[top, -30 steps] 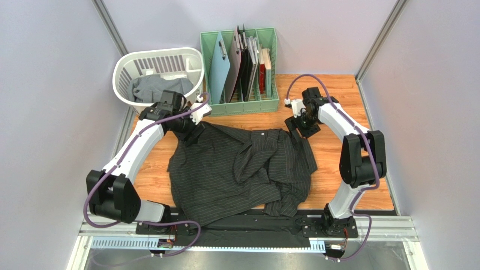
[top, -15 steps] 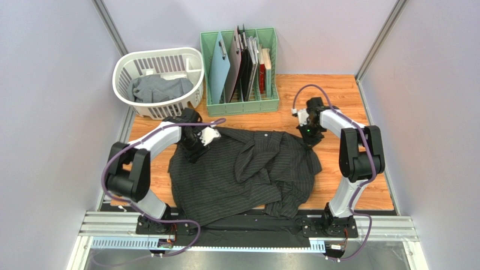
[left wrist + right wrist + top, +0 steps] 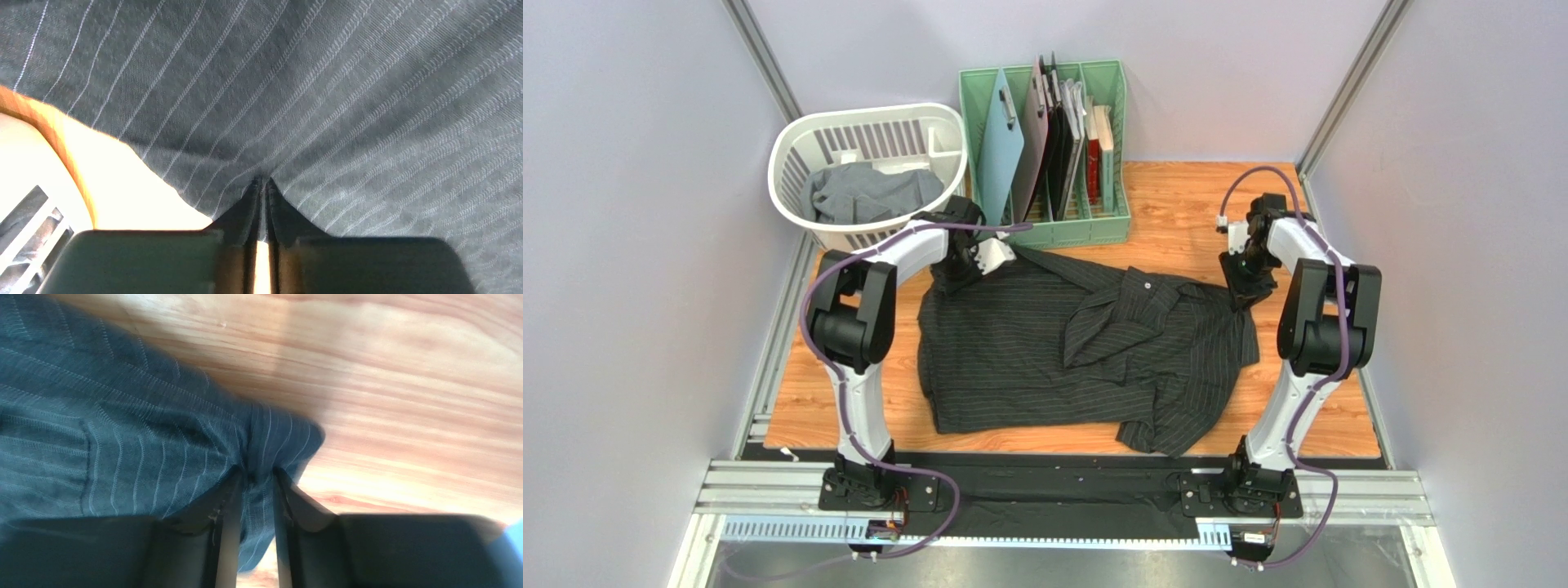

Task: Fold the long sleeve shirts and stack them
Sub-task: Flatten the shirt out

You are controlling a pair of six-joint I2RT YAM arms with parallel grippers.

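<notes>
Currently left end effector (image 3: 263,184), right end effector (image 3: 257,473) clamped on opposite far corners of black shirt (image 3: 1063,361).

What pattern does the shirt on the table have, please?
The shirt is black with thin pale pinstripes; left wrist view.

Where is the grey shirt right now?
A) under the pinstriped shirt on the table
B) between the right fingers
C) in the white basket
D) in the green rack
C: the grey shirt lies bunched inside the white basket, apart from the black pinstriped shirt.
</notes>
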